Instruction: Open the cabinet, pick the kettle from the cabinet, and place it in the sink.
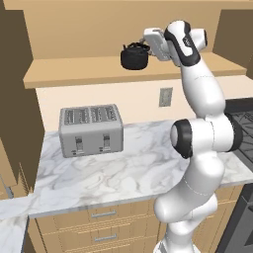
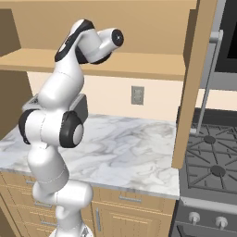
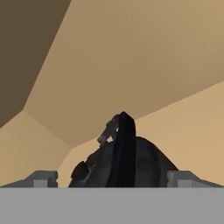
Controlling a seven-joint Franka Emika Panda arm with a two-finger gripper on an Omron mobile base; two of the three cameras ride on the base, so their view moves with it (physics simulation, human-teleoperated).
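Inside the open cabinet (image 1: 123, 69), on its lower shelf, the black kettle (image 1: 134, 57) is seen standing upright, above and behind the toaster (image 1: 91, 129) that rests on the marble counter (image 1: 128, 170). The white arm is raised to shelf height, and the gripper (image 1: 149, 45) is held just beside the kettle, on the side away from the toaster. Its jaws are spread wide and nothing is grasped. From the hand camera, the kettle's arched handle is framed between the two fingertips (image 3: 43, 178), apparently lined up for a grasp.
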